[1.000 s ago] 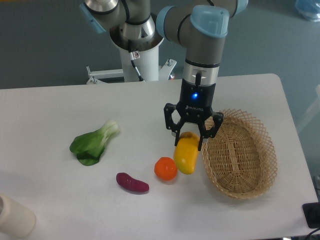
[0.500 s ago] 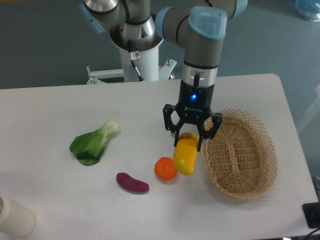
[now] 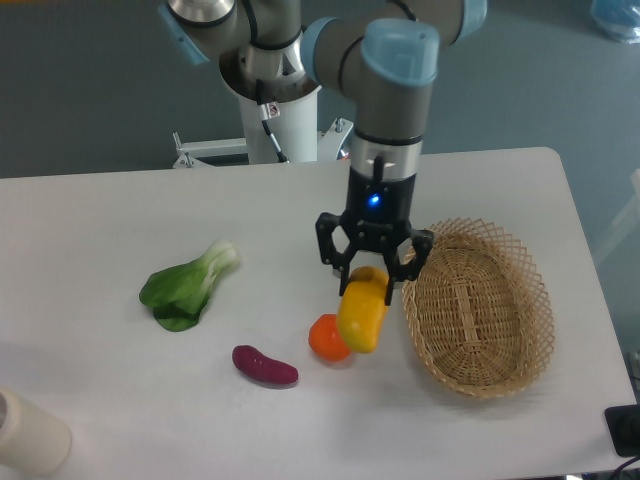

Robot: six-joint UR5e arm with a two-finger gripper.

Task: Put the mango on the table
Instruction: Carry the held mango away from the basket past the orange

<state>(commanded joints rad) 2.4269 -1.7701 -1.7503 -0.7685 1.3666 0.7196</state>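
1. While the mango (image 3: 361, 312) is hanging from the gripper (image 3: 371, 281), the fingers are closing on its upper end, so the grasp is holding and the release is left to do.
2. It is sitting toward the desk's (image 3: 110, 220) right half, between the orange (image 3: 327, 338) and the basket (image 3: 478, 308), overlapping the orange in this view.
3. Its lower end is not touching the desk; it is lifted well clear.
4. Its long axis is running nearly upright, tilting a little, the lower end pointing toward the desk's front edge.
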